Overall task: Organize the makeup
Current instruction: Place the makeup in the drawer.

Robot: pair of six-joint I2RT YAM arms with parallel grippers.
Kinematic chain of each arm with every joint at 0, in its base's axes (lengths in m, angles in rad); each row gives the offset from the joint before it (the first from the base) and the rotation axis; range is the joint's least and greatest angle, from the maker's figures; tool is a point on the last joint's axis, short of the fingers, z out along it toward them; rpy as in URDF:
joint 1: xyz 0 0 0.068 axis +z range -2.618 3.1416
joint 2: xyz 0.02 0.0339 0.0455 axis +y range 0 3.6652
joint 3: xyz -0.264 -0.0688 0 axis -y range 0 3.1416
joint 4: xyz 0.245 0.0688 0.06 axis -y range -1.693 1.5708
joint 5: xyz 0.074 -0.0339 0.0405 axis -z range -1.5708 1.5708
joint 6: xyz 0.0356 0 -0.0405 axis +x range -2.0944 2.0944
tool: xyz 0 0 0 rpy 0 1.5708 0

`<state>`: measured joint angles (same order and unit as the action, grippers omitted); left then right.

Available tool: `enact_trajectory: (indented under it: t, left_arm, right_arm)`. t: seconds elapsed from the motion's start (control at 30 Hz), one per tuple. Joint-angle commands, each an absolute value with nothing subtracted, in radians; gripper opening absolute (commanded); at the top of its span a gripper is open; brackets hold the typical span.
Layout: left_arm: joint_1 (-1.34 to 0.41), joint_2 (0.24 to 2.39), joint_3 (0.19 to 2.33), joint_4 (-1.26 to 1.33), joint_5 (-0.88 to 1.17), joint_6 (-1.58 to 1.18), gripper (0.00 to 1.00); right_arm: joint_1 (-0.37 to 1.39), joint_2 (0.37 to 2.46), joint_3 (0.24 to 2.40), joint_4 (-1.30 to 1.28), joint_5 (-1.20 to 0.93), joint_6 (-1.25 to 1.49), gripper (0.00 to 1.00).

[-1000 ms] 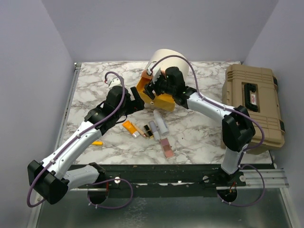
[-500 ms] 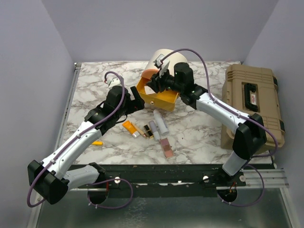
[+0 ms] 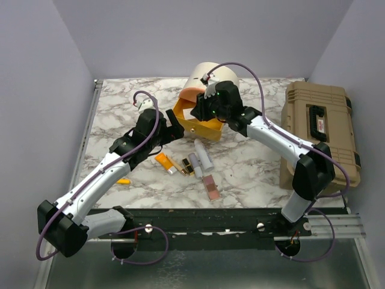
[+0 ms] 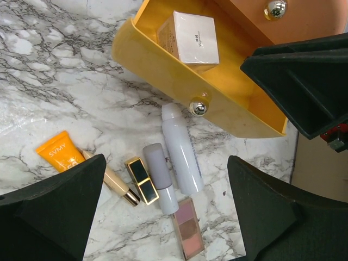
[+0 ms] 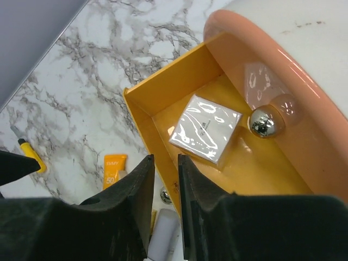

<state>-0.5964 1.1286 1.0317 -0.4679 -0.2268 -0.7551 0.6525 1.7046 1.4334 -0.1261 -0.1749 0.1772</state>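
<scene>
1. Since a second ago my right elbow has swung out to the right, and my right pincer (image 5: pixel 166 163) has narrowed to a thin slit above the yellow drawer (image 5: pixel 138 117) of the cream case (image 3: pixel 207 72).
2. Bare marble table (image 3: pixel 120 102) lies open to the left and rear; the tan toolbox (image 3: pixel 322 129) fills the right edge.
3. The white square compact (image 5: pixel 205 129) lies loose in the drawer. The orange tube (image 4: pixel 58 154), lipstick (image 4: pixel 140 179), white tube (image 4: pixel 182 157) and pink palette (image 4: pixel 189 234) lie close together just in front of it.
4. The drawer's wall shows through the slit; I cannot tell whether I pinch it. My left pincer (image 4: pixel 166 163) cuts off the orange tube.
5. My left arm reaches diagonally forward. Its pincer hovers over the row, spread wide and empty.
</scene>
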Motion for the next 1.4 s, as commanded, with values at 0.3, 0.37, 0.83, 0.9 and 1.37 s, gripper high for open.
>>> enact_trajectory:
  t: [0.3,0.37,0.83,0.9,1.37]
  left_arm:
    - [-0.581,1.148,1.029,-0.437,-0.173,-0.747,0.94]
    - [-0.581,1.148,1.027,-0.437,-0.170,-0.749,0.94]
    - [-0.571,1.150,1.014,-0.435,-0.155,-0.749,0.94]
    - [-0.569,1.156,1.017,-0.435,-0.151,-0.746,0.94]
    - [-0.564,1.170,1.000,-0.421,-0.118,-0.749,0.94]
  right_arm:
    - [0.648,1.843,1.602,-0.356,-0.109,0.382,0.36]
    - [0.648,1.861,1.628,-0.388,-0.093,0.408,0.36]
    - [0.649,1.901,1.607,-0.389,0.110,0.488,0.56]
    - [0.649,1.919,1.619,-0.389,0.117,0.498,0.57]
    - [0.649,1.953,1.605,-0.206,-0.077,0.504,0.57]
